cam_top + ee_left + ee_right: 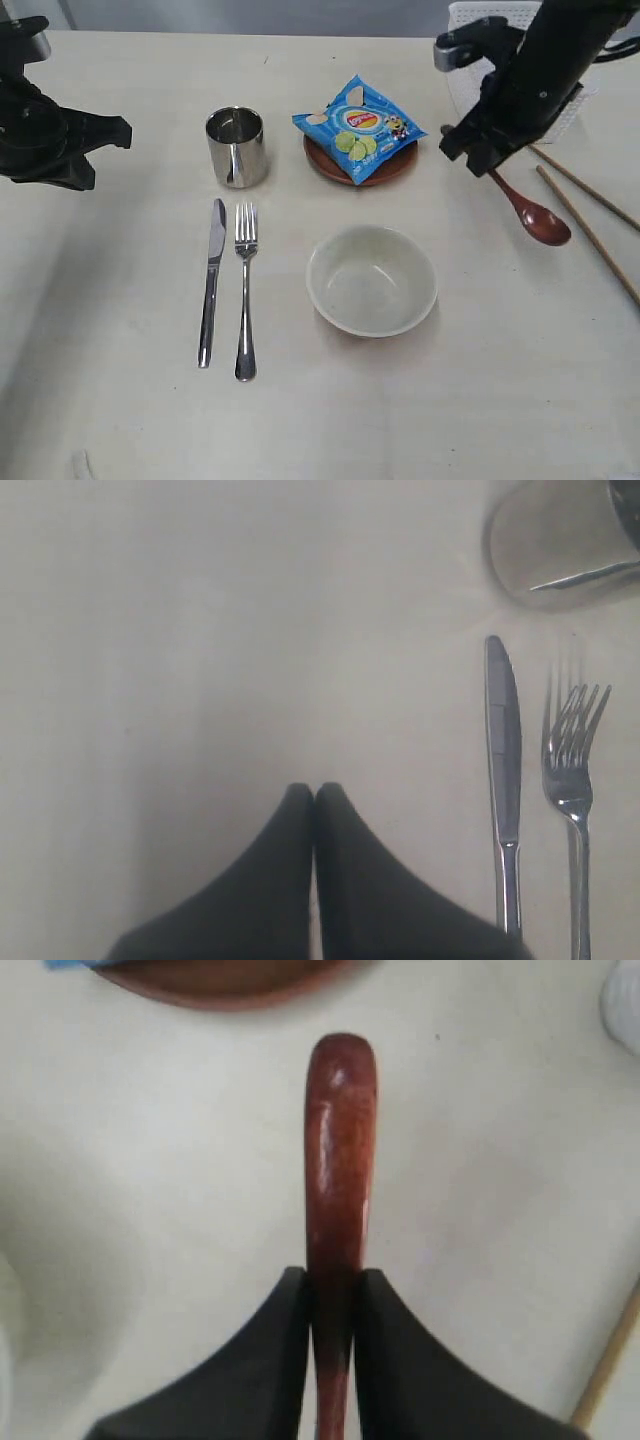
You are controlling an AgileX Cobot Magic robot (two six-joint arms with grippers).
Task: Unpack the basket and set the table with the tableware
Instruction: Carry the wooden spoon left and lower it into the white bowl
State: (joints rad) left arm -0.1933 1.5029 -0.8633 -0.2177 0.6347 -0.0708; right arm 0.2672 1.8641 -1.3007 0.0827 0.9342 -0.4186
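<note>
Red-brown wooden spoon (540, 218) sits right of the bowl (371, 280), its handle pinched by the right claw (333, 1278); the left claw (314, 796) hangs pressed together, empty. Knife (211, 280), fork (245, 290), cup (236, 147), bowl and plate (388, 168) look set, so I'd say only spoon and chopsticks (590, 215) near the basket (462, 20) remain.

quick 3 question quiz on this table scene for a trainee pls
1. True or false: the chip bag lies on the brown plate.
2. The right gripper is shut on: A fork, B wooden spoon, C chopsticks?
3. Fill in: the left gripper is ____, holding nothing.
Key: 1 true; 2 B; 3 shut.
</note>
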